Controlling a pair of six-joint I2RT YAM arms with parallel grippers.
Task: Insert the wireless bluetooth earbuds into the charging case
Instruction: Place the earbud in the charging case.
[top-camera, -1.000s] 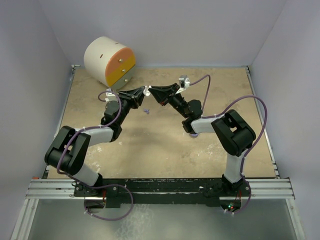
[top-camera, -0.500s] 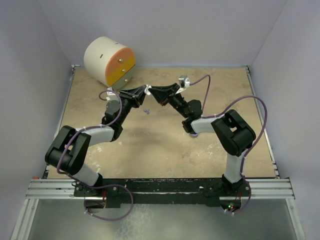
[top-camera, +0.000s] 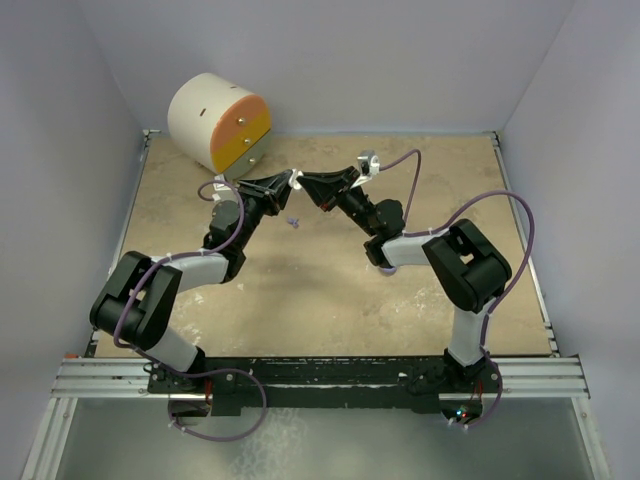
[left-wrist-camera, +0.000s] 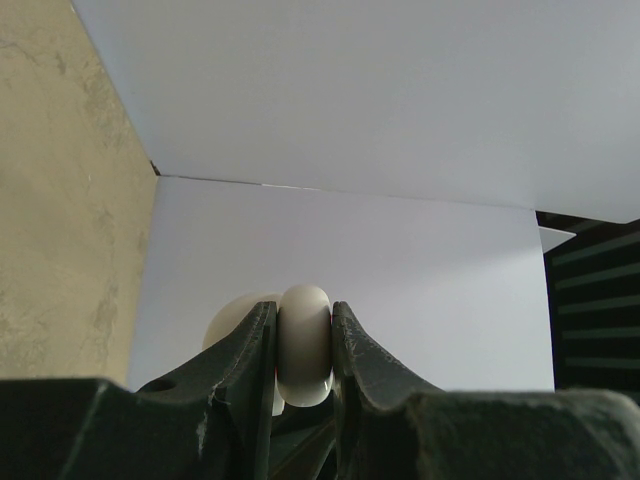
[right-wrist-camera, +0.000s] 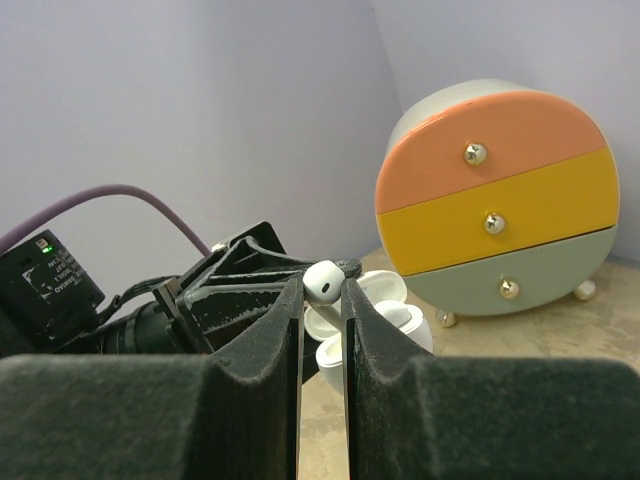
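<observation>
White earbud (right-wrist-camera: 323, 281) between my black right fingers (right-wrist-camera: 275, 350), creamy white case (left-wrist-camera: 303, 345) between my black left fingers (left-wrist-camera: 245, 365). Just past them, a drawer box (right-wrist-camera: 495, 200) striped orange, yellow, pale grey-green, and the table (top-camera: 330, 290) is mottled tan.

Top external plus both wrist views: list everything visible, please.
white earbud: one, white, pinched between the right fingers
charging case: one, white, lid open, clamped in the left fingers
small purple piece: one, purple, on the table near where the arms meet; too small to identify
drawer cabinet: one, round, cream with orange, yellow and grey-green drawers, far left corner
table: one, beige
cables: two, purple, one along each arm
arms: two, black and grey, left arm, right arm
</observation>
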